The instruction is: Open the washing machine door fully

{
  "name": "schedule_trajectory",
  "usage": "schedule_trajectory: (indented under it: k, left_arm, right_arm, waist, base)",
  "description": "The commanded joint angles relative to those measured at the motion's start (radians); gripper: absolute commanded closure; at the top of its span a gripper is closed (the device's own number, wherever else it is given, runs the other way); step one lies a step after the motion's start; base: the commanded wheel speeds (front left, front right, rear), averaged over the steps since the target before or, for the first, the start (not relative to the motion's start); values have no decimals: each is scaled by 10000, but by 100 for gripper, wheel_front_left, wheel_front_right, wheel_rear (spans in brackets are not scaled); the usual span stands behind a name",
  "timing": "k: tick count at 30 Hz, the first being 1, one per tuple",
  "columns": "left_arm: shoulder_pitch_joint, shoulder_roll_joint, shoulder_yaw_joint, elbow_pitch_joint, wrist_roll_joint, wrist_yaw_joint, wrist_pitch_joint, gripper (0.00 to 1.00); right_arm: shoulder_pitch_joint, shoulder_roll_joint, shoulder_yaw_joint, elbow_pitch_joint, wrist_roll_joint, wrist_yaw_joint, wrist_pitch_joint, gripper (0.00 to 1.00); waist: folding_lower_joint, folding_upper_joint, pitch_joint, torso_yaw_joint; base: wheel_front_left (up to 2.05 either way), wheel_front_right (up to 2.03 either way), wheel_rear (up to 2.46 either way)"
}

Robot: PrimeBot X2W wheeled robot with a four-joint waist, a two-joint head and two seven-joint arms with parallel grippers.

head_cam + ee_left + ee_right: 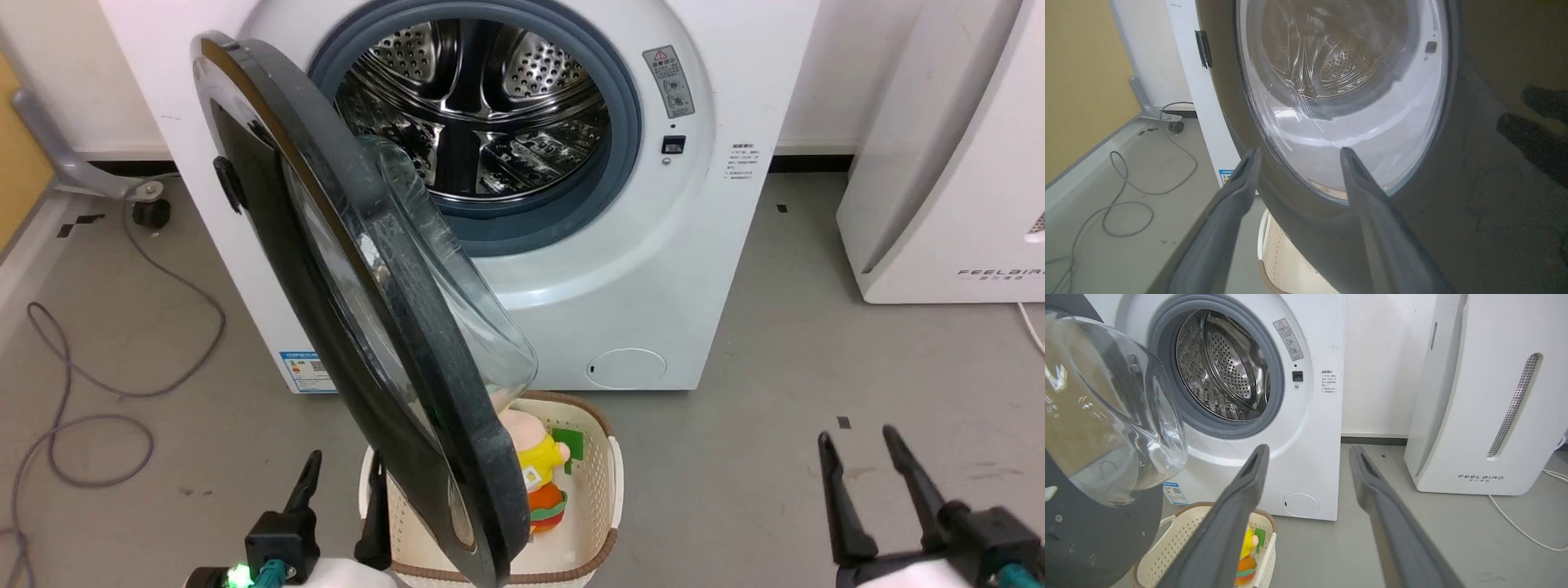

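The white washing machine (653, 245) stands with its steel drum (482, 106) exposed. The washing machine door (384, 367) is swung partway out, hinged on the left, its free edge toward me and its glass bowl (457, 286) facing the drum. My left gripper (343, 482) is open low beside the door's outer face. In the left wrist view that gripper (1298, 153) points at the glossy black face (1474, 171) and window; I cannot tell whether it touches. My right gripper (857, 441) is open over bare floor at the lower right, well apart from the door (1086, 539).
A cream basket (600, 490) holding a plush toy (535, 465) sits on the floor under the door's free edge. The white FEELBIRD appliance (939, 163) stands at the right. A grey cable (82, 392) loops on the floor at the left, near a wheeled grey leg (147, 208).
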Motion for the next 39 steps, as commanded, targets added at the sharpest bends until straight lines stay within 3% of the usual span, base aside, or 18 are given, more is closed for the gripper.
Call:
schedule_trajectory:
  k: [1,17,18,19,20,21,30,39]
  left_arm:
    - [38,18,34,0,47,-5,-53,0]
    - [145,18,116,209,91,-74,-53,0]
    - [144,18,106,236,86,-79,-53,10]
    - [141,18,102,277,79,-92,-53,36]
    - [137,18,96,325,58,-109,-53,74]
    - [133,18,83,357,41,-121,-53,100]
    - [76,18,122,118,-62,-184,-53,100]
    - [-253,71,447,-2118,233,-61,-53,100]
  right_arm:
    - [306,61,116,-142,-103,4,9,0]
    - [454,69,807,379,503,4,119,0]
    - [436,69,832,369,522,4,121,0]
    - [424,69,848,357,537,4,121,0]
    - [423,69,873,357,550,4,140,0]
    - [426,69,892,358,576,4,155,0]
    - [454,69,951,420,761,4,263,0]
    - [395,70,973,604,853,4,268,0]
  waist:
    - [0,0,7,-31]
    - [0,0,32,-118]
    - [0,0,32,-108]
    - [0,0,30,-96]
    - [0,0,27,-89]
    - [0,0,24,-82]
    - [0,0,-4,-17]
    - [0,0,7,130]
  base:
    - [0,0,0]
    - [0,0,0]
    - [0,0,0]
    - [0,0,0]
    - [0,0,0]
    - [0,0,0]
    - [0,0,0]
    - [0,0,0]
